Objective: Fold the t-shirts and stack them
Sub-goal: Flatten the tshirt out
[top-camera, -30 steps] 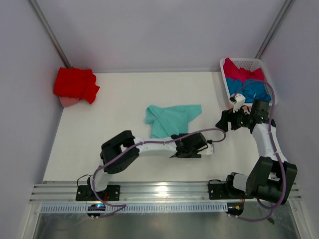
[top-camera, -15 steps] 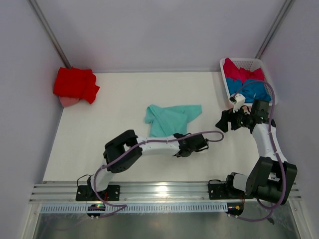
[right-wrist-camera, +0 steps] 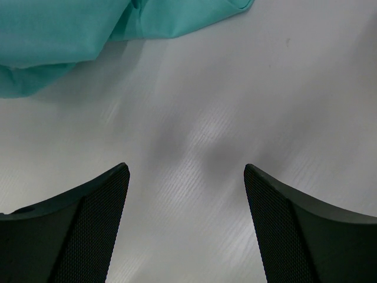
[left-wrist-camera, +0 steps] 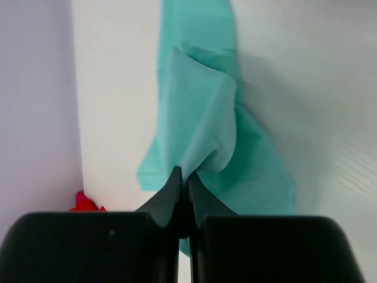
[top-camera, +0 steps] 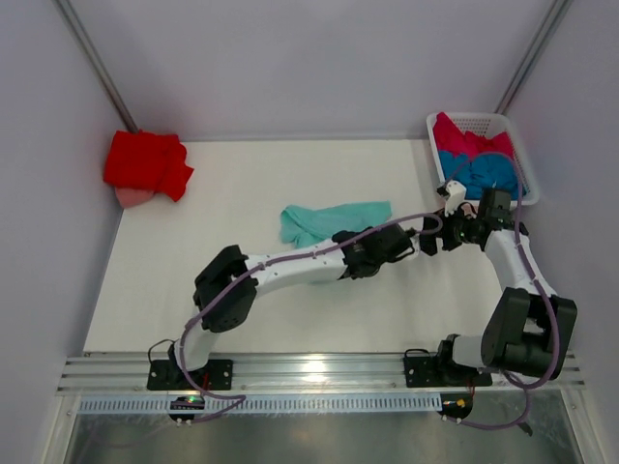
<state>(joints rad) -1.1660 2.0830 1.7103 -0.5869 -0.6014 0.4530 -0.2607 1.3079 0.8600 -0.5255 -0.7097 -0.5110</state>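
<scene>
1. Your left gripper (left-wrist-camera: 184, 177) reaches out over the middle of the table (top-camera: 242, 319). Its fingers are pressed together on a raised fold of the mint-teal t-shirt (top-camera: 324, 220) (the wrist view shows the cloth bunching right at the tips).
2. Your right gripper (right-wrist-camera: 185, 171) hangs just to the right of the left one. Its fingers are spread wide with nothing between them and only bare tabletop below. The teal cloth lies just beyond its tips.
3. The mint-teal t-shirt lies mid-table as a crumpled band running left to right, with layers lying over one another and a fold lifted at the pinch.
4. Farther back, the white basket (top-camera: 503, 121) sits in the far right corner. It holds the blue t-shirt (top-camera: 488, 174), with the crimson-pink t-shirt (top-camera: 464, 137) behind it.
5. In the far left corner, the bright red t-shirt (top-camera: 145, 162) sits in a heap against the wall. Something pale pink (top-camera: 131, 196) shows under its near edge (you can't tell what it is).
</scene>
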